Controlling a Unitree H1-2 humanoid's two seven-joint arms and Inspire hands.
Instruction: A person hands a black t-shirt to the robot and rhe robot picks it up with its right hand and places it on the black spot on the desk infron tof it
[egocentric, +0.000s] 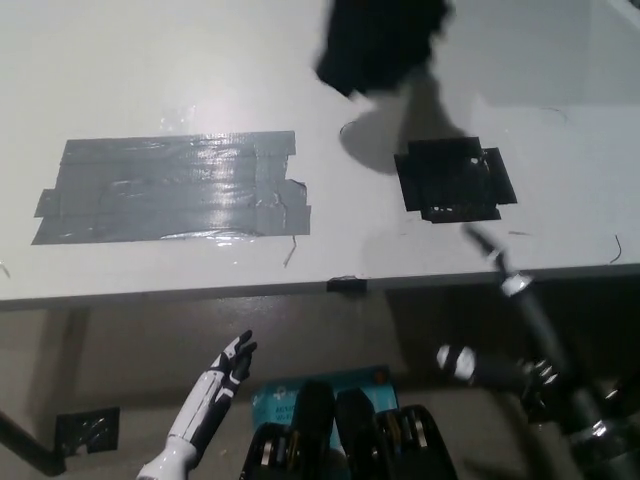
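Black t-shirt (380, 42) bunched up high over the desk (200, 60) (425, 75), not gripped by the right hand, which is open well below the cloth. Black spot (455, 180) bare just below. Left hand (232, 362) low beneath the desk edge, fingers extended, holding nothing.

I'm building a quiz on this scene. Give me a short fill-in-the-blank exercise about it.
1. The black t-shirt hangs above the ____ desk.
2. The black spot lies to the ____ of the grey tape patch.
3. The white left hand rests ____ the desk's front edge.

Missing words: white; right; below
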